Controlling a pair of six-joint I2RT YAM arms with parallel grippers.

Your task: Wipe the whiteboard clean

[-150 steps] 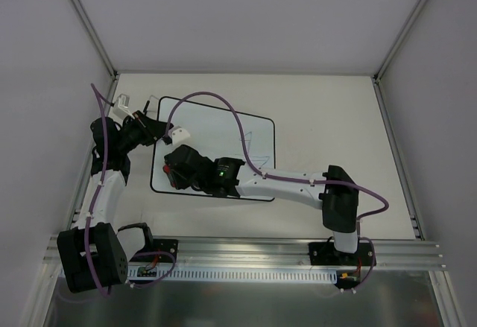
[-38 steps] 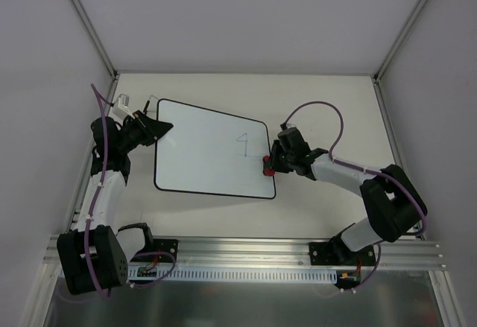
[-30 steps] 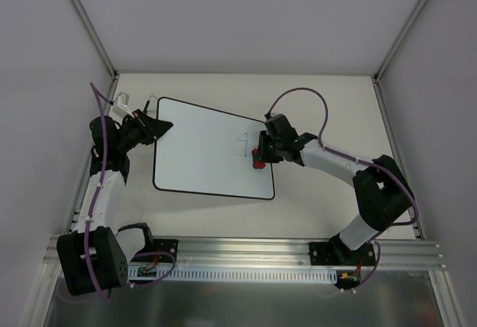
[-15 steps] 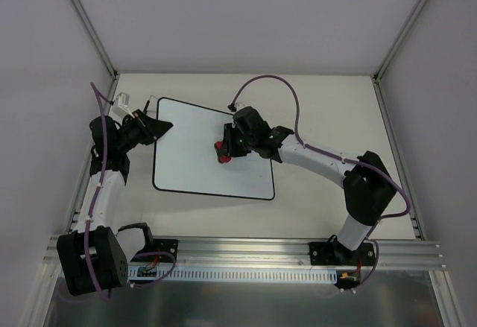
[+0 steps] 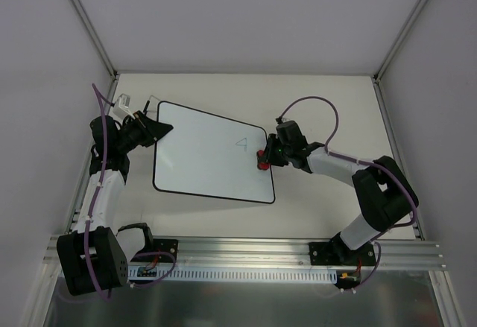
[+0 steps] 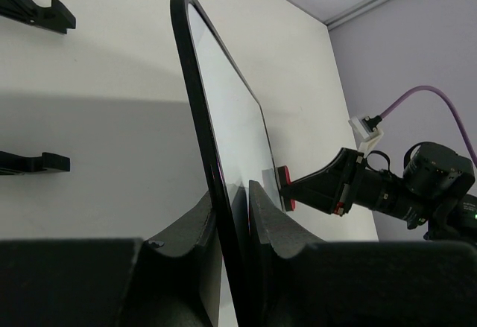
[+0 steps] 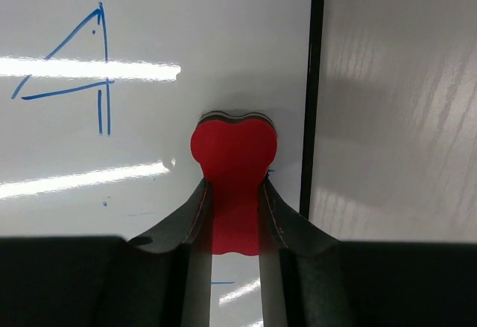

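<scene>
Pale grey walls (image 5: 238, 14) are seen around a white table (image 5: 328, 103), and a metal rail (image 5: 246, 249) is fixed along its near edge. Over the left half of this table the whiteboard (image 5: 201, 156) is held tilted, with its left end raised, and turned a little so that its far-left corner is pointed at the left gripper (image 5: 162, 128). That corner is clamped by the left gripper: in the left wrist view the board's black rim is pinched between the two fingers (image 6: 264, 215), one on each face, with only a narrow gap between them. The board's right edge is met by the right gripper (image 5: 264, 160), whose jaws are drawn in tight on the waist of a red eraser (image 7: 233, 152). The eraser's rounded head is pressed against the white surface, just inside the black border (image 7: 309, 81) and near the middle of that edge. A blue marker mark (image 7: 78, 66), readable as the numeral 4, is drawn close beside the eraser, toward the board's middle and a little farther from the arm bases; it is not touched by the eraser. A few faint blue specks (image 7: 104, 202) are noted on the surface near the fingers.
</scene>
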